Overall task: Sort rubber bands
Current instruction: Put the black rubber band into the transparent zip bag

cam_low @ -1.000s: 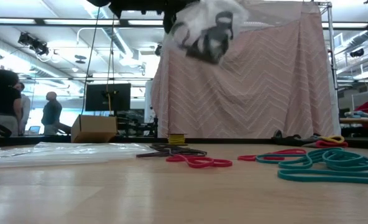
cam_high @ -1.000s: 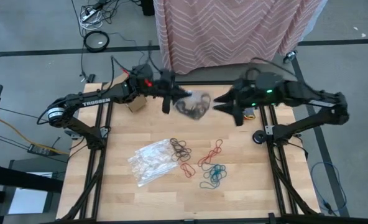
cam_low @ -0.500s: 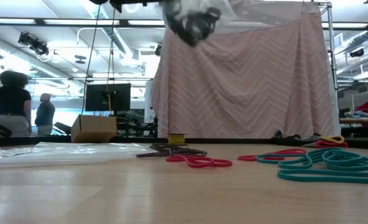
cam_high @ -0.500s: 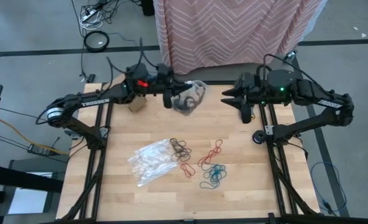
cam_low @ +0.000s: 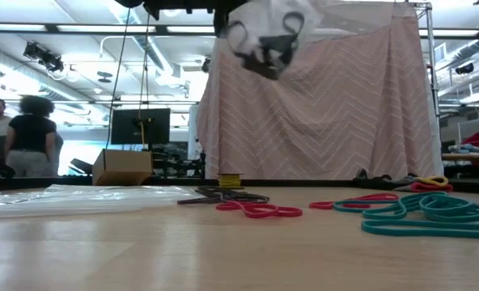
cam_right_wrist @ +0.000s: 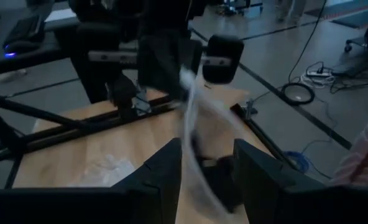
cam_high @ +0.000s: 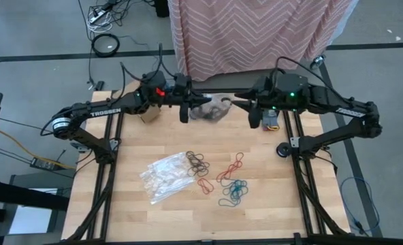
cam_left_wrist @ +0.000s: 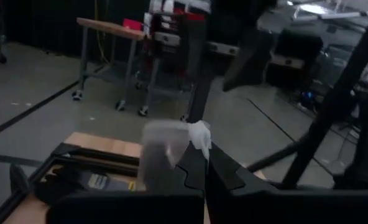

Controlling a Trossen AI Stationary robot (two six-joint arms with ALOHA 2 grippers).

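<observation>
TROSSEN reads on the left arm (cam_high: 92, 112); left gripper (cam_high: 185, 111) clamped on a clear bag (cam_high: 212, 109) of black bands, right gripper (cam_high: 251, 111) parted just short of its far edge.

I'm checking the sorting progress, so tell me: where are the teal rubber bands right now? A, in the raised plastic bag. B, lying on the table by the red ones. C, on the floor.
B: the teal rubber bands lie on the table beside the red rubber bands.

I can't tell how many rubber bands (cam_low: 265, 39) the bag (cam_high: 212, 109) holds; its top leaves the low view
</observation>
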